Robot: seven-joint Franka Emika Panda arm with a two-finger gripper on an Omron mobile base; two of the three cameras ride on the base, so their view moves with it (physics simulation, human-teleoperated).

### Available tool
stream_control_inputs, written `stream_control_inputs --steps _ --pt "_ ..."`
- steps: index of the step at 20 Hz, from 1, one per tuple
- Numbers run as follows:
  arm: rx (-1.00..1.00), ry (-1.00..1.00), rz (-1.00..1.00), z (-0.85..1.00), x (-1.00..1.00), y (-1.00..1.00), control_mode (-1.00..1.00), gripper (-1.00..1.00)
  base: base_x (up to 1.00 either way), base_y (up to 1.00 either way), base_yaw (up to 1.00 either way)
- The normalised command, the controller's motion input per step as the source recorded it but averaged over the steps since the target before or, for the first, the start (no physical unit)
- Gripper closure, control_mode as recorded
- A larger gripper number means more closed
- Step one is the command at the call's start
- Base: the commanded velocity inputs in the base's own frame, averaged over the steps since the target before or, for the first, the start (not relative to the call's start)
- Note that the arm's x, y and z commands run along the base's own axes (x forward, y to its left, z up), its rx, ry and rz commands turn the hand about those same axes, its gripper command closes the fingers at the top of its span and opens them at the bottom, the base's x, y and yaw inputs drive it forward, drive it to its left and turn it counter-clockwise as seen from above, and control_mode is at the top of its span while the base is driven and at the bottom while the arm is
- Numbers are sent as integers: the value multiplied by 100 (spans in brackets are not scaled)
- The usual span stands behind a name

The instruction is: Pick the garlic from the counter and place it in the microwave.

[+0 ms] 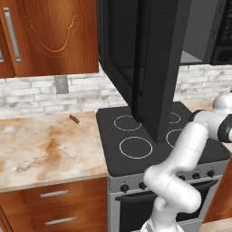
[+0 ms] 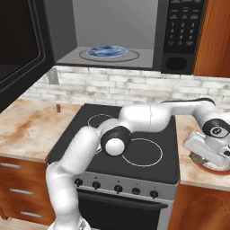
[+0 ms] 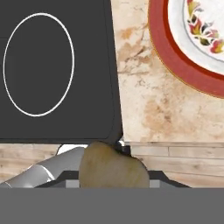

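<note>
Beige lump: the garlic sits right at the base of the hand view, pressed between the dark fingertips and clear of the marbled surface below it.
Hand state: the hand looks closed around the garlic. The fingers themselves are mostly hidden behind it, so this is a judgement.
Hand position: low over the surface to the right of the black stovetop, just beside a red-rimmed plate.
Microwave: the microwave hangs above the stovetop with its door swung wide to the left and its grey cavity open.
Turntable: a blue-patterned plate lies on it.
Key relation: the cavity lies up and to the left of the hand, well apart, so the carry probably has to rise first and then travel in over the stovetop.
</note>
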Motion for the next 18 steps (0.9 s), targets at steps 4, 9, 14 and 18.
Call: stream_control_inputs --steps 4,9,14,18 --pt "-12 -16 0 39 -18 100 -100 100 0 0 0" --pt "-18 -16 5 55 3 100 -100 100 0 0 0" --pt "-21 2 6 92 49 100 -100 100 0 0 0" --pt "-13 0 5 86 39 100 -100 100 0 0 0"
